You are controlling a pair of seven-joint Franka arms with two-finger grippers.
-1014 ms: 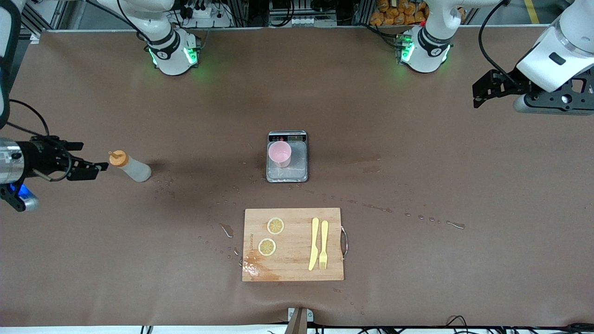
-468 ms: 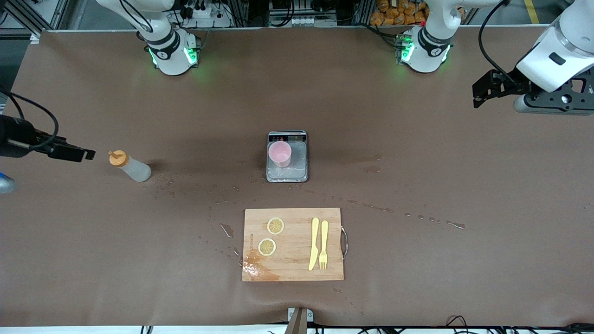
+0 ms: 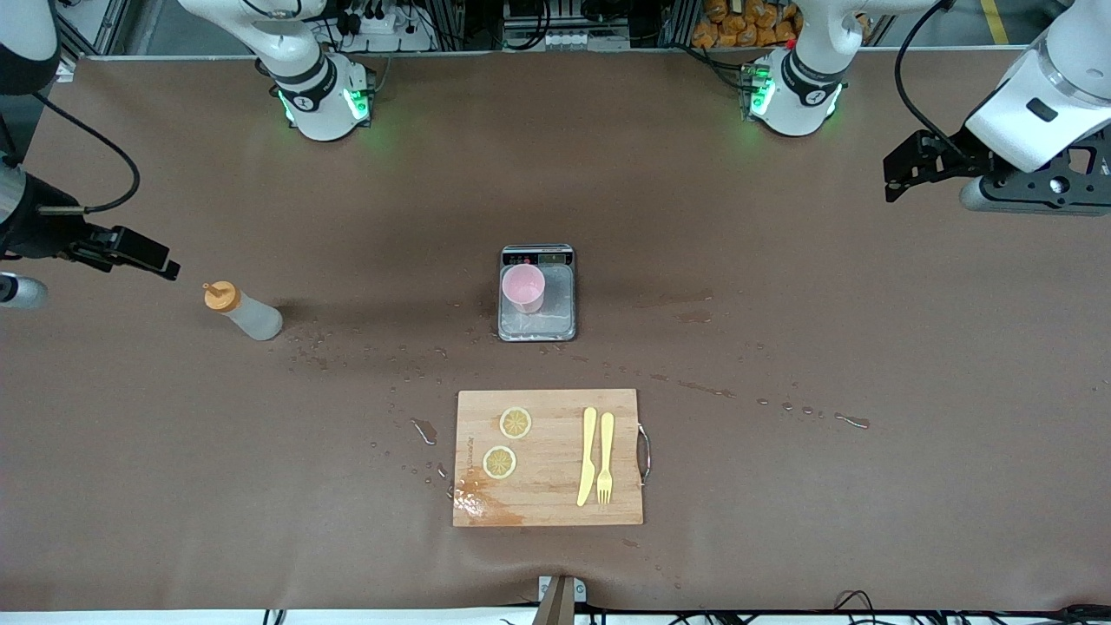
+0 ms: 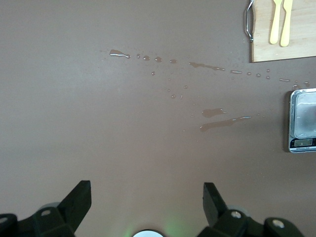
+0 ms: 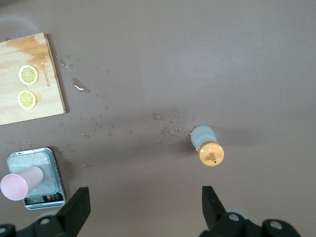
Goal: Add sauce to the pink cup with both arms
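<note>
A: Where do the task's things lie?

B: The pink cup (image 3: 524, 288) stands upright on the small scale (image 3: 538, 323) in the middle of the bench (image 3: 781, 486). The sauce bottle (image 3: 242, 312) stands on the bench well apart from it, toward the right arm's end, orange cap up, with nothing holding it. Droplets (image 3: 364, 358) are scattered on the bench between the bottle and the scale.

A: And the two arms?

B: The right gripper (image 3: 146, 255) hangs in the air over the bench near the bottle's cap, not touching it. In the right wrist view its jaws stand wide apart and released, with nothing between them, and the bottle shows beyond the tip of the right-hand jaw, farther off. The left gripper (image 3: 907, 169) hangs over bare bench at the left arm's end, waiting, and its jaws are also spread and released in the left wrist view.

A: Which step is this, then?

B: I judge it fits two readings. Either the bottle stands ready to be picked up for pouring, or it has been set down again once the pour is over. I cannot see whether the cup holds any sauce, so the pictures do not settle it.

A: Anything else about?

B: A cutting board (image 3: 548, 512) lies nearer the camera than the scale, carrying two lemon slices (image 3: 508, 441), a yellow knife (image 3: 588, 456) and a fork (image 3: 605, 457).
</note>
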